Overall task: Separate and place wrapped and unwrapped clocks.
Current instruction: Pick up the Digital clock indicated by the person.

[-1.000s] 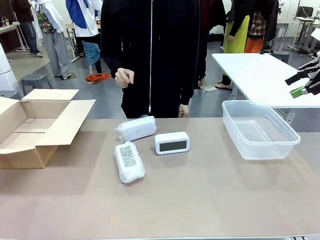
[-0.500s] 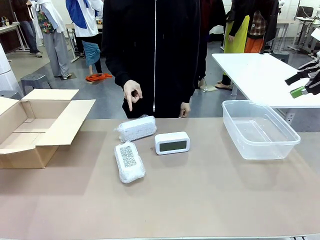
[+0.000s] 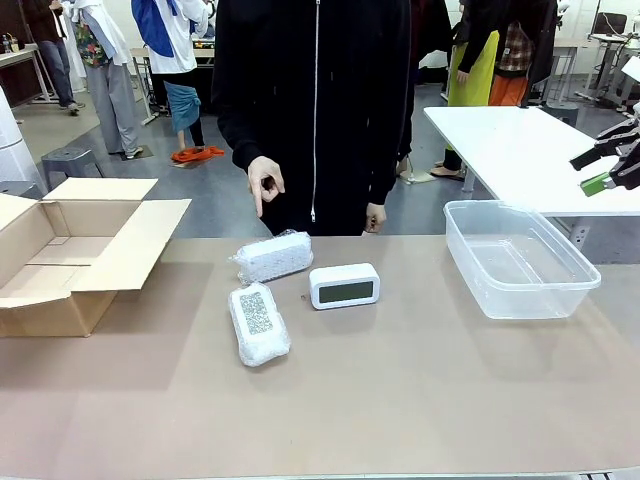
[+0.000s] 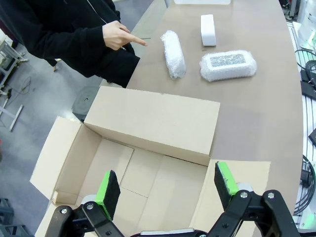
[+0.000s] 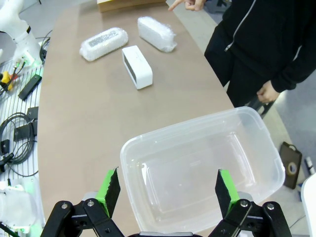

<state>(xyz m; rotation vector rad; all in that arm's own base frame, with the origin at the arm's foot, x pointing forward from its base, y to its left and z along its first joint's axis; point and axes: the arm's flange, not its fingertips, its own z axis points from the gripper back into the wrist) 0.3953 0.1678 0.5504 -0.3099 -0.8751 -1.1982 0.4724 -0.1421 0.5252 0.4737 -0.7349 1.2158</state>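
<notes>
Two wrapped bundles in bubble wrap lie left of centre on the table, one farther back (image 3: 272, 256) and one nearer (image 3: 259, 323). The unwrapped white clock (image 3: 344, 286) stands just right of them. A person's hand (image 3: 265, 185) points down at the far wrapped bundle. My left gripper (image 4: 165, 185) hangs open above the cardboard box (image 4: 153, 123), with the bundles (image 4: 173, 53) (image 4: 228, 64) and the clock (image 4: 208, 29) beyond. My right gripper (image 5: 165, 186) is open over the clear bin (image 5: 197, 163); it shows at the right edge (image 3: 598, 168).
The open cardboard box (image 3: 110, 245) sits at the table's left end and the clear plastic bin (image 3: 470, 262) at the right. A person in black stands at the far edge. A white table (image 3: 520, 150) and other people stand behind.
The person's hand has dropped from a raised fist to a finger pointing down at the far wrapped bundle, and the person has shifted slightly right. Neither arm has moved.
</notes>
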